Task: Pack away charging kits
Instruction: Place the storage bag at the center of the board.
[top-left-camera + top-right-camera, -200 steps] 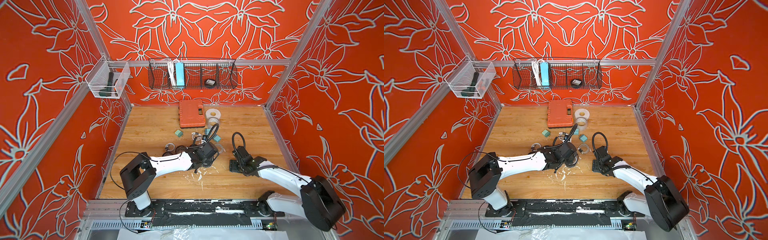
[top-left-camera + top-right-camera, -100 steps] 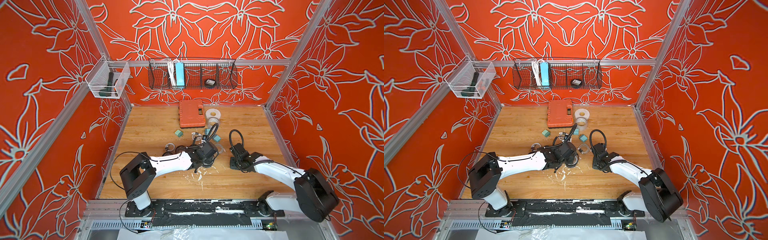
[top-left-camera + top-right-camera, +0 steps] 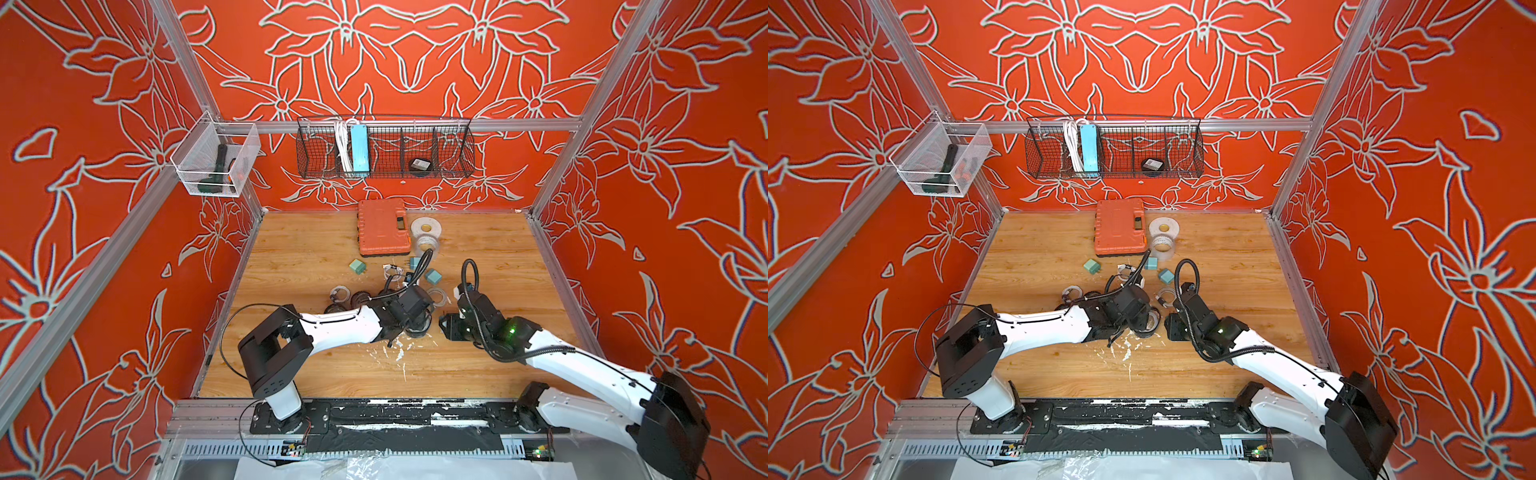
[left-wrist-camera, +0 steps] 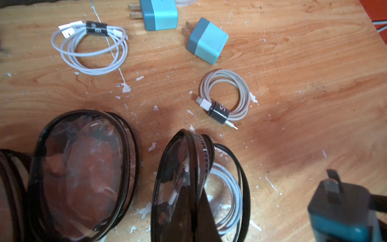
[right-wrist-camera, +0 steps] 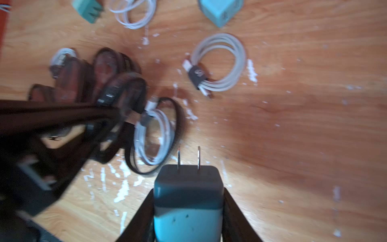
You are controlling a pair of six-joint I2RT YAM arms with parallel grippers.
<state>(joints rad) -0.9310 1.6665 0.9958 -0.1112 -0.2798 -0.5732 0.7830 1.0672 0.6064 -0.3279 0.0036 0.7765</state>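
Note:
My left gripper (image 4: pixel 194 211) is shut on the raised lid of an oval black-rimmed pouch (image 4: pixel 180 167), holding it open. A coiled white cable (image 4: pixel 230 188) lies inside that pouch. My right gripper (image 5: pixel 188 193) is shut on a teal wall plug (image 5: pixel 188 222), prongs pointing forward, just beside the open pouch (image 5: pixel 155 134). In both top views the two grippers (image 3: pixel 415 328) (image 3: pixel 446 326) nearly meet at mid-floor. Two loose plugs (image 4: pixel 159 13) (image 4: pixel 207 40) and two coiled cables (image 4: pixel 90 48) (image 4: pixel 226 96) lie beyond. Another pouch (image 4: pixel 83 167) sits beside the held one.
An orange case (image 3: pixel 383 226) and grey tape rolls (image 3: pixel 426 232) stand at the back of the wooden floor. A wire basket (image 3: pixel 453 149) on the back wall holds a light-blue power strip (image 3: pixel 359 147). A clear bin (image 3: pixel 216 160) hangs on the left wall.
My right gripper's jaws have narrowed onto the teal plug, and it has shifted left toward the open pouch. The left arm has stayed where it was, still holding the lid.

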